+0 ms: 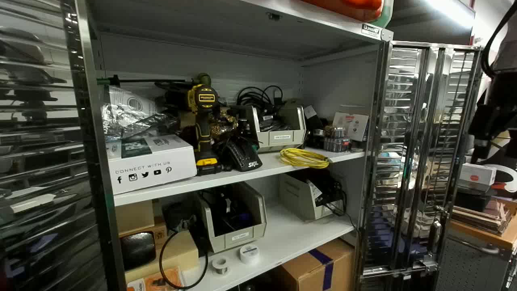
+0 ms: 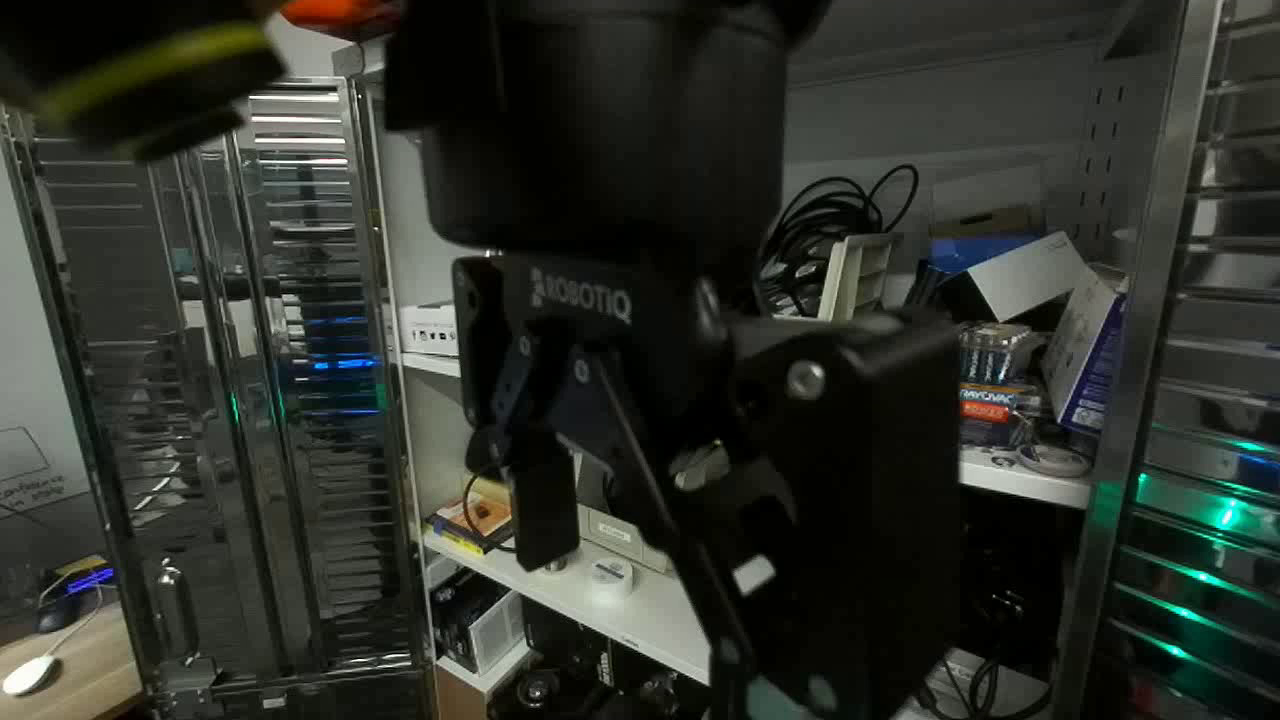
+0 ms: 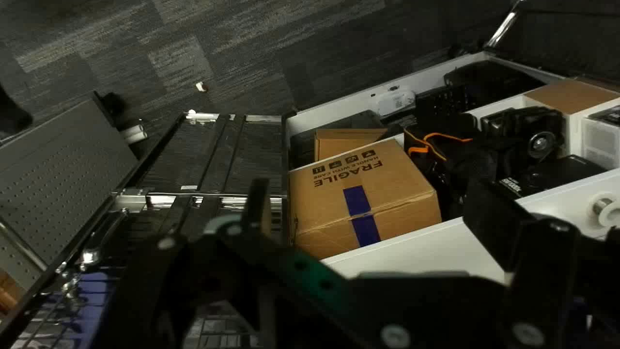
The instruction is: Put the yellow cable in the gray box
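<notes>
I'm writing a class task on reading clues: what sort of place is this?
Probably a workshop or lab: an open cabinet holds a power tool, coiled black cables and a yellow cable.

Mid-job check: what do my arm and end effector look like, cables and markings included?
The arm shows a pale grey section at the edge of an exterior view, with a black cable curving beside it. The end effector is black, with angular linkages, round silver screws and white ROBOTIQ lettering.
</notes>
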{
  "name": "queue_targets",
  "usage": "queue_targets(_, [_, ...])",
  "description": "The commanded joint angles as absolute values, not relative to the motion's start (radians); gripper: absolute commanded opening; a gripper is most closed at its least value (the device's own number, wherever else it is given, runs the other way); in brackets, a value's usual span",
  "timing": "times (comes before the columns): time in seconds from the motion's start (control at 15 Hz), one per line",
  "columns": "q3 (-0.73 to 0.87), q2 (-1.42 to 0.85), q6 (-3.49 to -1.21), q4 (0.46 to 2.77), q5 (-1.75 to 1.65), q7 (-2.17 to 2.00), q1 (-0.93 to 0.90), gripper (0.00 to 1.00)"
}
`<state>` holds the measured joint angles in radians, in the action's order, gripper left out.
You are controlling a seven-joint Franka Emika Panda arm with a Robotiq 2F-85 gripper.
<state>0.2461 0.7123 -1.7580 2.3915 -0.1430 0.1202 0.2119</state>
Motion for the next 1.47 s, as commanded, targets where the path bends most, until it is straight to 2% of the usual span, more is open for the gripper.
queue_targets(0.0, [0.246, 0.712, -1.755, 2.384, -0.142, 0.121, 0.212, 1.00])
queue_targets(0.73, [0.203, 0.677, -1.816, 2.384, -0.145, 0.068, 0.201, 1.00])
queue_targets(1.0, [0.127, 0.615, -1.917, 2.372, -0.141, -0.001, 0.169, 1.00])
queue_targets(1.4, [0.025, 0.460, -2.191, 2.366, -0.142, -0.193, 0.159, 1.00])
